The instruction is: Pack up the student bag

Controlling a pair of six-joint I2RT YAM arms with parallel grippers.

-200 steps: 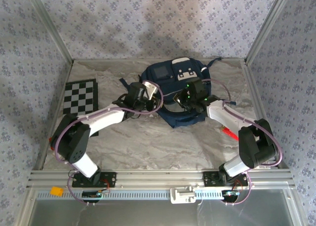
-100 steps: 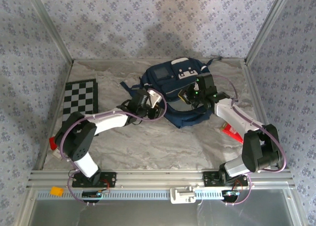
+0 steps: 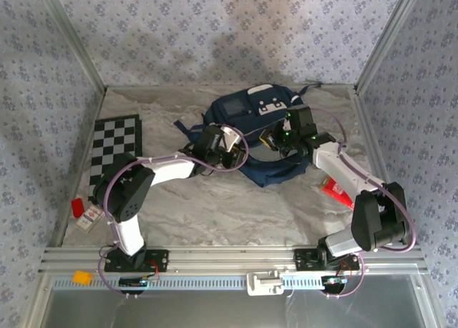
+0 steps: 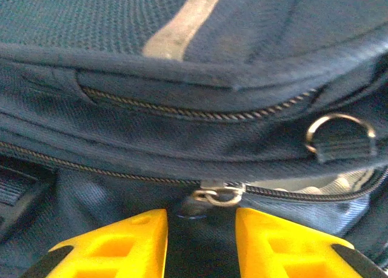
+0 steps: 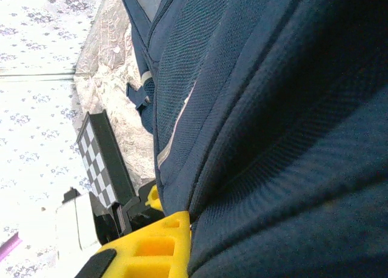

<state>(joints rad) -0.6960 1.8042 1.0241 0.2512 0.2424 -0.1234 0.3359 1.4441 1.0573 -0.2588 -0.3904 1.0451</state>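
so the navy blue fabric backpack with white stripes (image 3: 247, 120) is lying flat near the back middle of the table, and both arms are on it, one from each side.

the left gripper (image 4: 200, 229) is closing right at the small metal zipper pull (image 4: 215, 196). its yellow fingers (image 4: 121, 244) stand a bit apart with the pull just past the gap, and honestly it can't be told whether it's got hold of anything. to the right of the pull the zip looks parted, with something pale showing inside. there's a metal d-ring (image 4: 339, 132) above that.

the right gripper (image 3: 272, 139) is clamped tight at the middle of the bag, by its opening, and in its own wrist view it looks pinched on a fold of the navy fabric, probably to steady the bag.

progress-wise, this looks like the zip stage, though there's no saying whether it's opening up or finishing off. stuff sits loose on the table: a black and white checkerboard (image 3: 116, 142) off to the left, a small red block (image 3: 76, 207) with a little white card (image 3: 89, 218) beside it at the near left, and a flat red packet (image 3: 335, 192) by the right arm. if those belong in the bag, packing is far from done.
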